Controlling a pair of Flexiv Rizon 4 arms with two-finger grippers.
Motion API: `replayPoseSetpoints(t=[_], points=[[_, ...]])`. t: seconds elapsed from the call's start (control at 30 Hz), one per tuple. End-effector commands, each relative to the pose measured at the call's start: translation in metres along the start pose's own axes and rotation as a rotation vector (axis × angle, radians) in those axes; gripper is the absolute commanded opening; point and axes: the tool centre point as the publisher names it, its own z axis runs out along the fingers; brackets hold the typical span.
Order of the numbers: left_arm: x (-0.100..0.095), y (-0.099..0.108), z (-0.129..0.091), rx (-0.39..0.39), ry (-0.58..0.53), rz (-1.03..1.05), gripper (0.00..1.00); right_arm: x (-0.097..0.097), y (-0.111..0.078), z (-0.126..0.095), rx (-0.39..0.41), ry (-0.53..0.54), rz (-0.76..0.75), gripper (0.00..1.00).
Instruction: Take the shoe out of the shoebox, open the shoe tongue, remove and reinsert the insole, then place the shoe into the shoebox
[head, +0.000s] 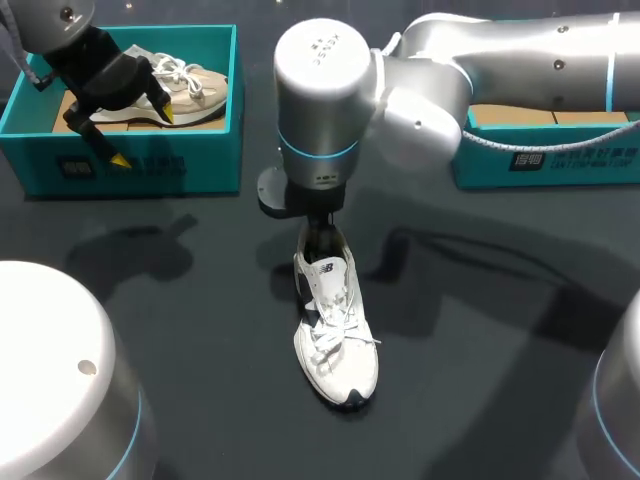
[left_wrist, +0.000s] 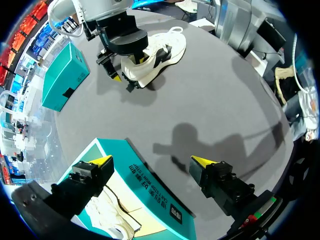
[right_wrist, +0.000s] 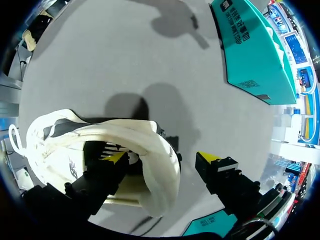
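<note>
the white sneaker lies on the dark counter, the right gripper open astride its heel with one finger inside, the left gripper open and empty over the teal shoebox.

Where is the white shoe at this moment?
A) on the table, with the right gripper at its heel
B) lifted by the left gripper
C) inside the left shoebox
A: the white shoe rests on the table, with the right gripper at its heel opening.
</note>
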Motion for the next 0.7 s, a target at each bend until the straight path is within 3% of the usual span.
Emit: replayPoseSetpoints(t=[0.03,0.3,0.7], points=[[0.0003,0.0,0.0002,-0.002,0.001,0.001,1.0,-0.0023,-0.0007,0.0136,-0.013,0.018,0.001,0.78],[0.0003,0.0,0.0002,-0.002,0.001,0.001,1.0,-0.0017,-0.0034,0.0198,-0.01,0.057,0.008,0.63],[0.0003,0.0,0.0002,-0.002,0.001,0.001,1.0,-0.0014,-0.0036,0.0205,0.0,0.101,-0.016,0.47]])
